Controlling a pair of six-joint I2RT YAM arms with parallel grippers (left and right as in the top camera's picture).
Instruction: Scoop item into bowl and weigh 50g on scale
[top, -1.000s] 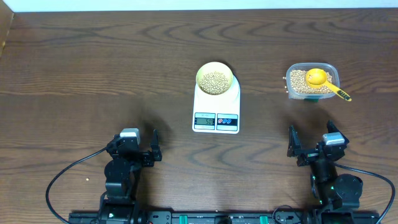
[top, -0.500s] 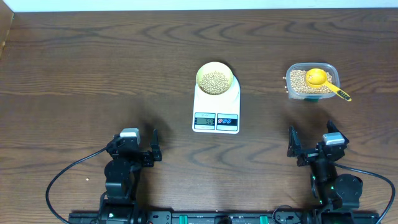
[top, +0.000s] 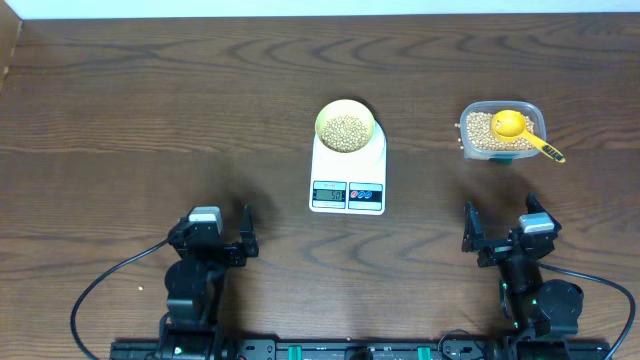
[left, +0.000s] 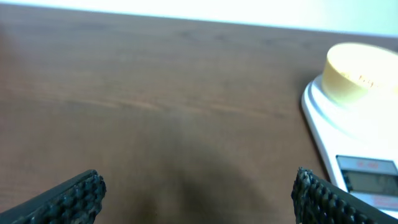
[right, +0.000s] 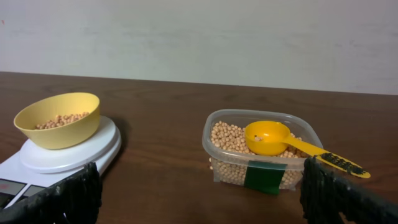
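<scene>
Overhead shows scale (top: 347, 175) display digits too small to read; left gripper (left: 196, 194), right gripper (right: 199, 190) both apart.

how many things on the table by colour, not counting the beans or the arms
yellow: 2 (bowl, scoop)
white: 1 (scale)
clear: 1 (tub)
total: 4

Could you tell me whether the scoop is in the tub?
In: the scoop rests on the beans in the tub, handle overhanging its rim.
</scene>
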